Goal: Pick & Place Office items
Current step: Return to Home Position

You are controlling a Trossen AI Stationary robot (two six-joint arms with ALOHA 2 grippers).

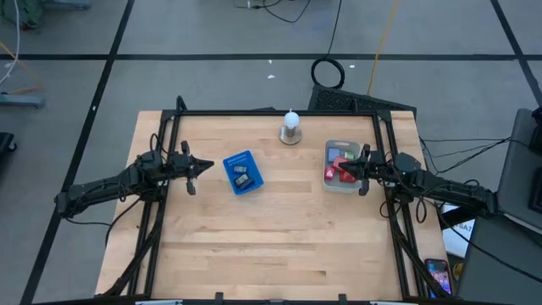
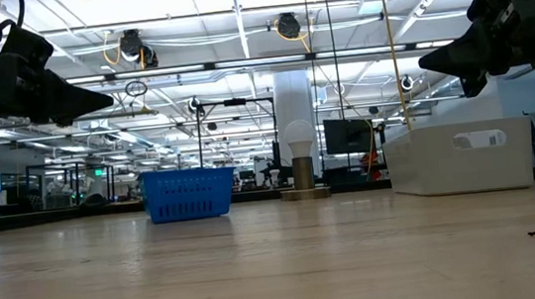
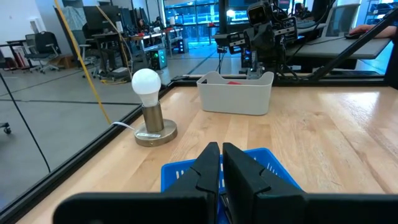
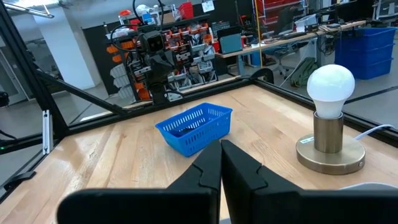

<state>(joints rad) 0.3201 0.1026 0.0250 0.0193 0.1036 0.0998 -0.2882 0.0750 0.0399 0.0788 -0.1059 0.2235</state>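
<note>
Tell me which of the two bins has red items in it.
The gray bin, on the right in the high view: red pieces show inside it. The blue bin holds only small dark pieces.

No writing, label or number here can be read.

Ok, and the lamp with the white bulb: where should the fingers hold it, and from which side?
Grip the lamp by its metal stem, between bulb and round base, coming in level from the side. It stands upright; the stem is a straight, narrow cylinder, whereas the bulb is smooth and round and the base wide and flat. The right gripper, shut, looks nearer.
</note>
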